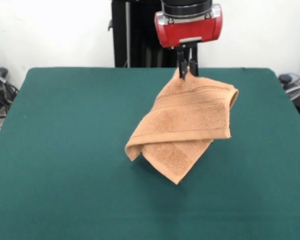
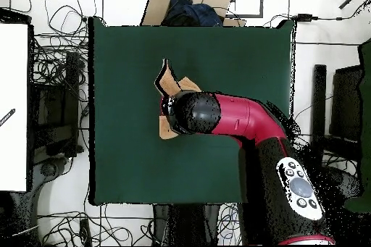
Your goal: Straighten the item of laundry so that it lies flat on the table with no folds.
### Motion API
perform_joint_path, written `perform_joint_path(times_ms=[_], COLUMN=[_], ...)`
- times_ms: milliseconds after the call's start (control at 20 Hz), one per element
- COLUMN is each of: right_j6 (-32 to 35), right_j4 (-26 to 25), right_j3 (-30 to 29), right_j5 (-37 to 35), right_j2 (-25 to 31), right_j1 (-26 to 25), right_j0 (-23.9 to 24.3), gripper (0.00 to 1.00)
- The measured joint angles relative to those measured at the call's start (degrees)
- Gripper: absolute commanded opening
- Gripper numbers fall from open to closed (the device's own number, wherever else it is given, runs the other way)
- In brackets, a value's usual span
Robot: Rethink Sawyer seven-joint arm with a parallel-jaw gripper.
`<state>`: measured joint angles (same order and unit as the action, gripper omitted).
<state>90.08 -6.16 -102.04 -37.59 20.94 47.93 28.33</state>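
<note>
Peach-orange towel (image 1: 185, 127) is hanging folded above the middle of the green table (image 1: 60, 150), and I am watching the gripper (image 1: 187, 69) pinching its top fold. No writing is showing on it. Bare felt is lying open all round.

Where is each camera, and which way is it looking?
Front view: sits across the table, facing the robot; shows the red wrist and the tool pinching the towel by a fold at its top.
Overhead view: sits above, looking straight down; shows the whole red and black arm covering most of the towel.
Both share the towel, arm and green table.
</note>
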Motion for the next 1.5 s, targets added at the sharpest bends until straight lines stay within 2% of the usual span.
perform_joint_path(times_ms=[350,750,1500], right_j6=[0.0,0.0,0.0], right_j4=[0.6,1.9,5.4], right_j3=[0.0,0.2,-0.2], right_j5=[-0.1,-3.3,-4.5], right_j2=[0.0,0.0,0.0], right_j1=[0.8,4.3,8.3], right_j0=[-0.8,-2.2,-2.2], gripper=[0.00,0.00,0.00])
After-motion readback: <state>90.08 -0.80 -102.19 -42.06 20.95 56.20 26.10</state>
